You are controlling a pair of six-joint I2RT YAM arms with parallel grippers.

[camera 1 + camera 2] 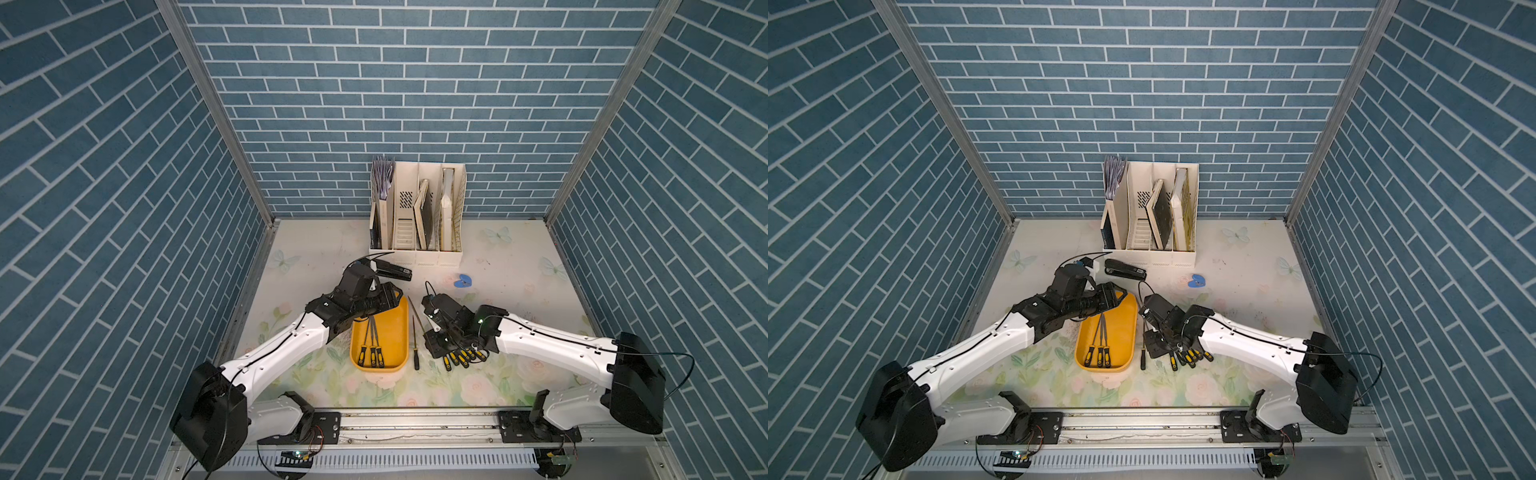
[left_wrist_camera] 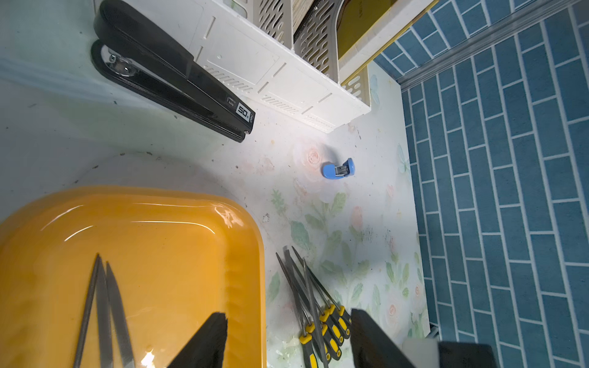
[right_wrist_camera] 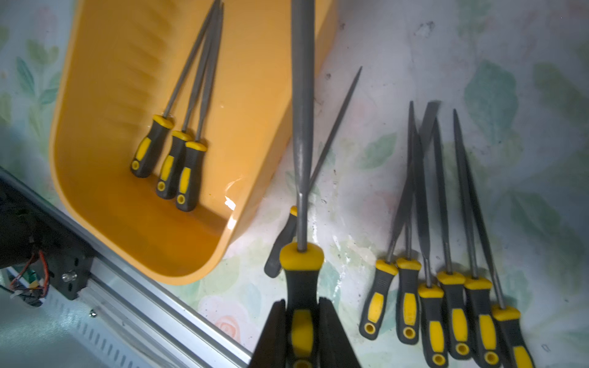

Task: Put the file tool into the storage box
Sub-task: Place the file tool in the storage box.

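We see the floral tabletop (image 1: pixel 519 291) with a white rack (image 1: pixel 415 216) at the back wall. In front of it lies the yellow storage box (image 1: pixel 397 328), holding three files (image 3: pixel 178 153). A black stapler (image 2: pixel 172 73) sits by the rack. Our left hand (image 2: pixel 287 315) hangs released and empty over the box's far end. Our right hand (image 3: pixel 302 301) is clenched on the handle of a file (image 3: pixel 302 95), held just beside the box and crossing above a loose file (image 3: pixel 334 127) on the tabletop. Six more files (image 3: pixel 446 286) lie in a row nearby.
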